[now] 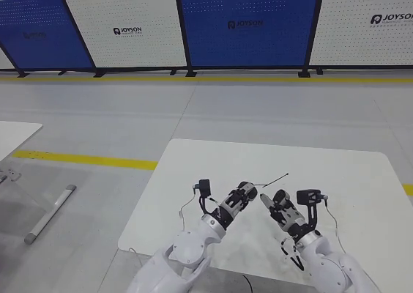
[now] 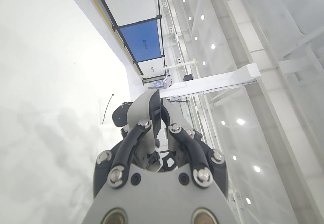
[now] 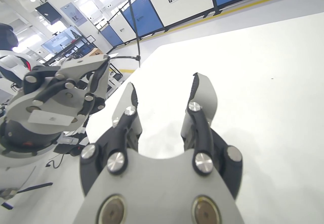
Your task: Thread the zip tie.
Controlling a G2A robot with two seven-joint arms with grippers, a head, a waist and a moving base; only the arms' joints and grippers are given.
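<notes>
Zip ties [image 1: 271, 179]: we are seeing two jutting over the table [image 1: 353, 190], one pinched by the left gripper [image 3: 107, 59], jaws closed. Right gripper [image 3: 163, 79] is hanging alongside, jaws wide, empty. Panels [image 1: 250, 33] are bearing logos.

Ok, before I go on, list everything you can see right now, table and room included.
zip ties: two, black, in the air over the table, one with its end at the left gripper's tips, the other passed through its head.
table: one, white, under both grippers.
side table: one, white, across the floor to the robot's left.
wall panels: several, blue and white by turns, along the far side.
floor lines: two, yellow, one by the wall panels, one running past the table.
left gripper: one, grey and black, shut, apparently on one zip tie's end.
right gripper: one, grey and black, open, beside the left gripper, holding nothing.
</notes>
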